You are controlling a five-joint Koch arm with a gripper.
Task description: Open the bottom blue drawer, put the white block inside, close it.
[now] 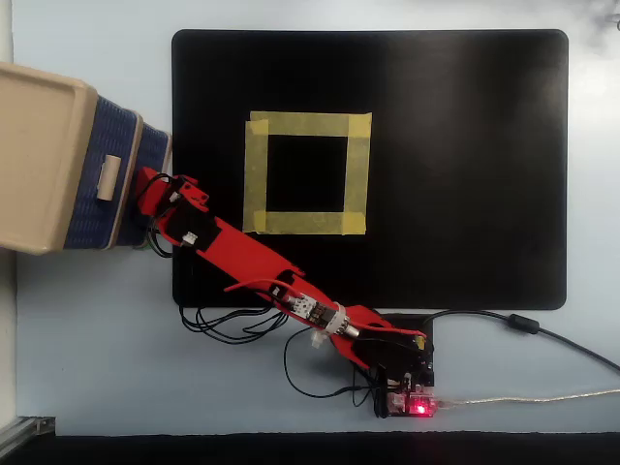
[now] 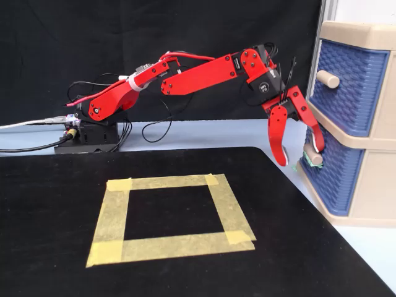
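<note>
End effector (image 2: 299,156) spread and empty, one finger against the bottom drawer (image 2: 328,176) front by its handle (image 2: 313,156); light plastic, should slide easily.

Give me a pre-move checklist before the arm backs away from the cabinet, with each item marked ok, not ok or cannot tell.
1. Bottom blue drawer pushed in flush with the cabinet: ok, its front sits level with the frame in the fixed view.
2. White block inside the drawer: cannot tell, it is not visible in either view.
3. Gripper empty: ok, jaws spread with nothing between them.
4. Gripper free of the beige handle: cannot tell, one finger overlaps it in the fixed view.
5. Upper blue drawer shut: ok.
6. Retreat path over the black mat: ok, only the tape square lies on it.
</note>
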